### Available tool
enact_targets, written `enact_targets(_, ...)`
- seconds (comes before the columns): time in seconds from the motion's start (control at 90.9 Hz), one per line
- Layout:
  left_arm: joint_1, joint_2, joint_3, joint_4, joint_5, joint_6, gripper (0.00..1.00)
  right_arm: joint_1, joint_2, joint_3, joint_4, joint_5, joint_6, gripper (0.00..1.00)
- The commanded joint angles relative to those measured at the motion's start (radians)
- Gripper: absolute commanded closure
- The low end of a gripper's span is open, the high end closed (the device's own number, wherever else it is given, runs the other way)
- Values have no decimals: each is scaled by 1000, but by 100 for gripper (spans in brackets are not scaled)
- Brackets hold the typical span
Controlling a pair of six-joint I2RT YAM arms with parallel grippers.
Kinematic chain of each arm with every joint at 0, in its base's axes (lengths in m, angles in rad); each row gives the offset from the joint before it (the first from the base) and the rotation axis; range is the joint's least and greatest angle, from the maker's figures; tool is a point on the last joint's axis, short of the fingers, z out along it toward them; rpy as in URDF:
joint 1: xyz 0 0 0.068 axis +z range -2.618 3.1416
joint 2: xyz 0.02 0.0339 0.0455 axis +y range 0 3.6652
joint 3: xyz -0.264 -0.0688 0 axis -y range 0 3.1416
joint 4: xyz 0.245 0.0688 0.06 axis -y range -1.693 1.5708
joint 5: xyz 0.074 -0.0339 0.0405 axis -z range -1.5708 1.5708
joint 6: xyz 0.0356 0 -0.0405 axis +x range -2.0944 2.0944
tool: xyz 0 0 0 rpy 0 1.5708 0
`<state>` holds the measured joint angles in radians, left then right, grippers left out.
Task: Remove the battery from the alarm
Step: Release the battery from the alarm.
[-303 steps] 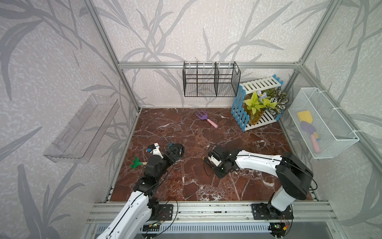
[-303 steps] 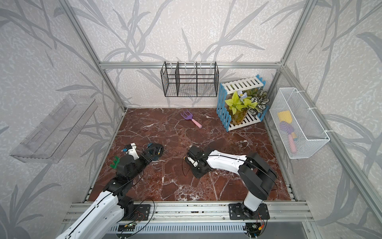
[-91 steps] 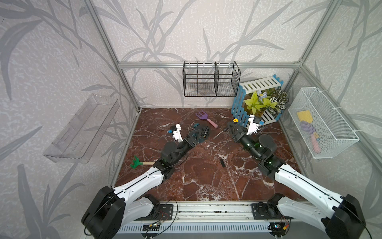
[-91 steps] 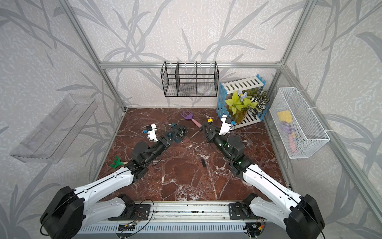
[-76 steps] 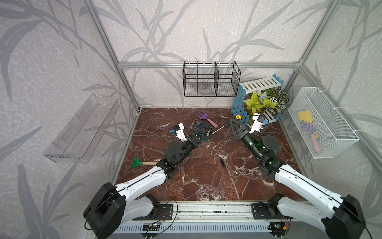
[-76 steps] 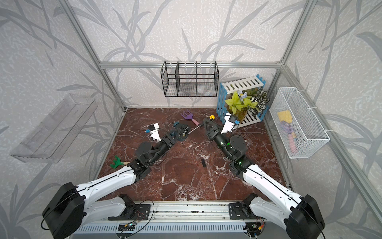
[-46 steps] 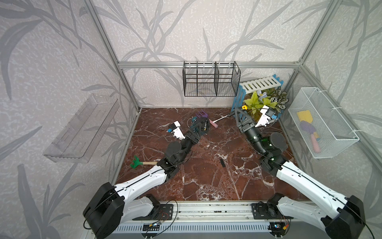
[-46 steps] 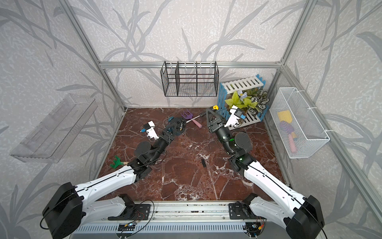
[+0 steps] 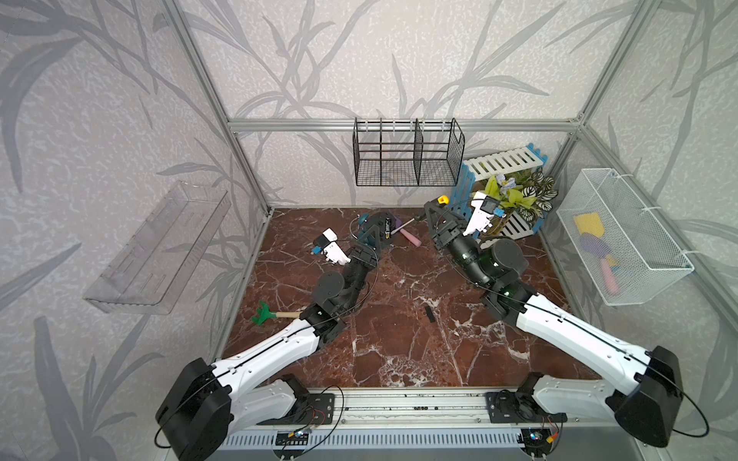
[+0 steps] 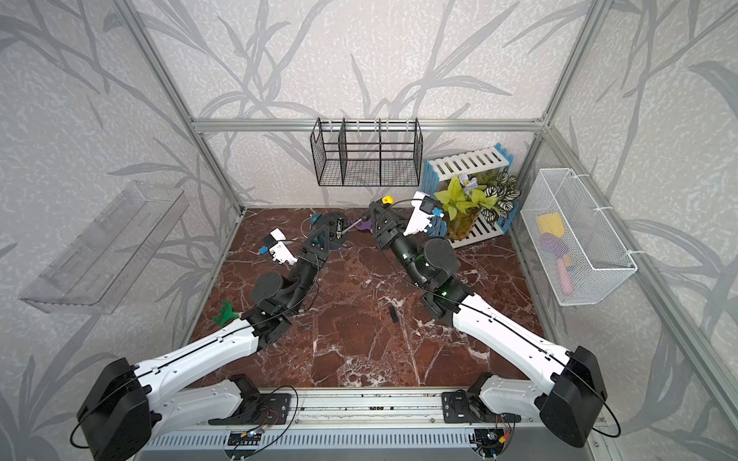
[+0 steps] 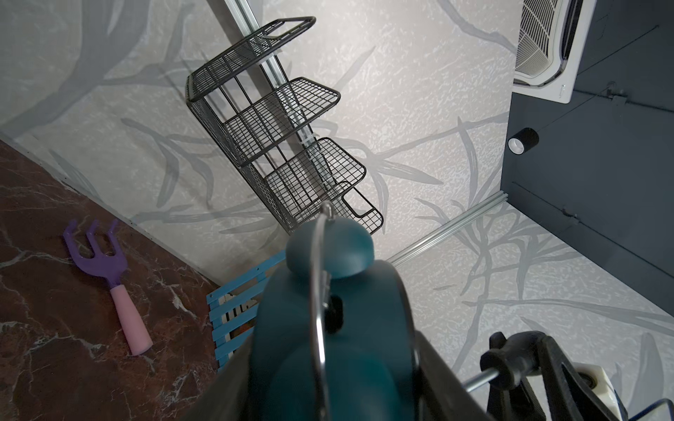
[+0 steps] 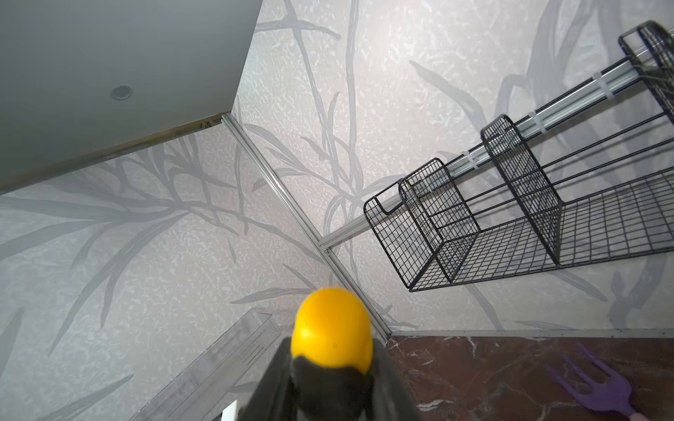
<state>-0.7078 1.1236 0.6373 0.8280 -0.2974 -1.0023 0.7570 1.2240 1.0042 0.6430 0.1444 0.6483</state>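
Battery (image 9: 386,229) seems still seated in the black back of the alarm (image 9: 382,220), which my left gripper (image 9: 374,235) clamps aloft. My right gripper (image 12: 332,368) is closed around the screwdriver (image 12: 332,328), its tip at that back. The black cover (image 9: 429,313) is off, lying nearer my base than both grippers. Prying remains.

Top pair overhead, frontal; wrist cameras close, upward.
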Motion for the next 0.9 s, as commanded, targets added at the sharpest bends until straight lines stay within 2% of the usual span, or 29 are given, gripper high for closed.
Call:
enact_targets(0.0,-4,-25,50,78,-8,14,83,15,5,45,-1,41,-64,100)
enact_targets(0.418,-5,-20,55,83,8,-11,83,34,55,68,3,122,-117,100)
enact_targets(0.616,-5,-18,58,87,6,-31,83,75,90,89,2,196,-200,100)
enact_targets(0.748,-4,-12,60,88,-17,-72,83,134,127,96,8,266,-212,100)
enact_targets(0.891,-2,-11,62,86,-67,-150,83,239,178,100,6,295,-314,100)
